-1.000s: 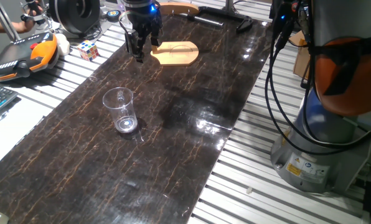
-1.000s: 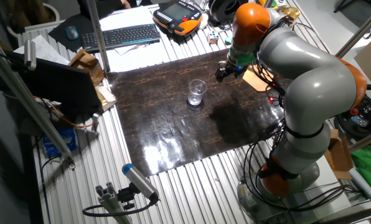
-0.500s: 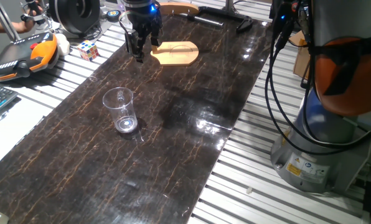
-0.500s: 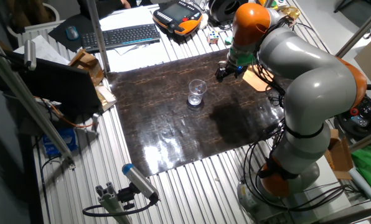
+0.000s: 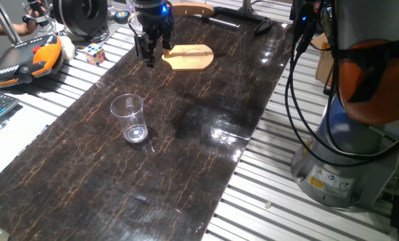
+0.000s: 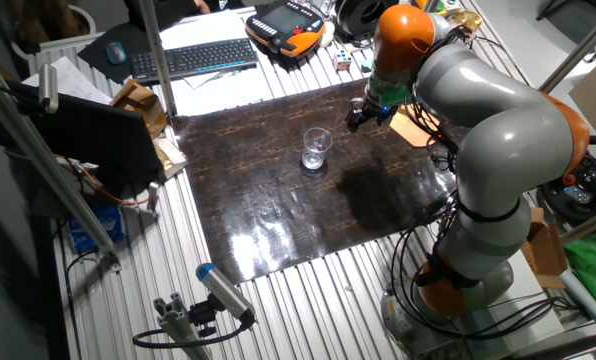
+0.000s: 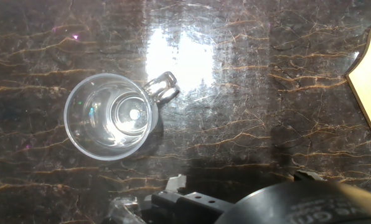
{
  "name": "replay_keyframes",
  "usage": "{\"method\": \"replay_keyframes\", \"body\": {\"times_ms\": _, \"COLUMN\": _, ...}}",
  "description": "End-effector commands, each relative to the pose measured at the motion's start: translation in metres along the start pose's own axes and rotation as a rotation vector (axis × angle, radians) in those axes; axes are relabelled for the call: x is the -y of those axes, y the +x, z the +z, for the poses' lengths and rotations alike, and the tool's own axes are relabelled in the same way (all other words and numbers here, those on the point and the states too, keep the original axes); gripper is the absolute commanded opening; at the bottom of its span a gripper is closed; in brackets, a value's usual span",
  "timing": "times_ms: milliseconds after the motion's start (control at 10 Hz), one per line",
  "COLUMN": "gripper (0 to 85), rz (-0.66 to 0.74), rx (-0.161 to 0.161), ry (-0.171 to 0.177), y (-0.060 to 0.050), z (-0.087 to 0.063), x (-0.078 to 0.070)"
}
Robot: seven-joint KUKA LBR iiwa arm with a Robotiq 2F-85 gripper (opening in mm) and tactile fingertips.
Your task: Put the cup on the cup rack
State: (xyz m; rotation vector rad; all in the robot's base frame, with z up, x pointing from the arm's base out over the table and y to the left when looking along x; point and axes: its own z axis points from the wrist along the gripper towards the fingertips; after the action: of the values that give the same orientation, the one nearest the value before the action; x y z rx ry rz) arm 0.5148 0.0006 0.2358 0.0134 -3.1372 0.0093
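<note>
The cup (image 5: 130, 119) is standing upright on the dark marbled table (image 5: 186, 147), near the middle of the mat and nearer its left long edge in one fixed view; the hand view is showing a small clear handle on its side (image 7: 162, 87); nothing is touching it. The gripper (image 5: 148, 53) is hanging above the far end of the table, well apart from the cup, holding nothing; the jaws are wide open. The cup rack (image 5: 188, 57) is sitting just beside the gripper at the far end, only its flat wooden base showing clearly. Off the table's left edge an orange and black pendant (image 5: 22, 59), a colour cube (image 5: 96, 53) and a keyboard (image 6: 193, 58) are lying on the slatted bench; bare mat is lying between cup and rack.
</note>
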Motion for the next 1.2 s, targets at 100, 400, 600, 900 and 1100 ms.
{"method": "replay_keyframes", "body": {"times_ms": 100, "gripper": 2.0, "rz": -0.370, "rx": -0.170, "ry": 0.081, "y": -0.0002, "z": 0.0000, "x": -0.0001}}
{"method": "replay_keyframes", "body": {"times_ms": 400, "gripper": 2.0, "rz": -0.376, "rx": -0.167, "ry": 0.081, "y": 0.0000, "z": 0.0000, "x": -0.0001}}
{"method": "replay_keyframes", "body": {"times_ms": 600, "gripper": 2.0, "rz": -0.425, "rx": -0.156, "ry": 0.080, "y": 0.0003, "z": -0.0001, "x": -0.0005}}
{"method": "replay_keyframes", "body": {"times_ms": 900, "gripper": 2.0, "rz": -0.433, "rx": -0.146, "ry": 0.084, "y": 0.0011, "z": -0.0002, "x": -0.0004}}
{"method": "replay_keyframes", "body": {"times_ms": 1100, "gripper": 2.0, "rz": -0.433, "rx": -0.146, "ry": 0.084, "y": 0.0011, "z": -0.0001, "x": -0.0004}}
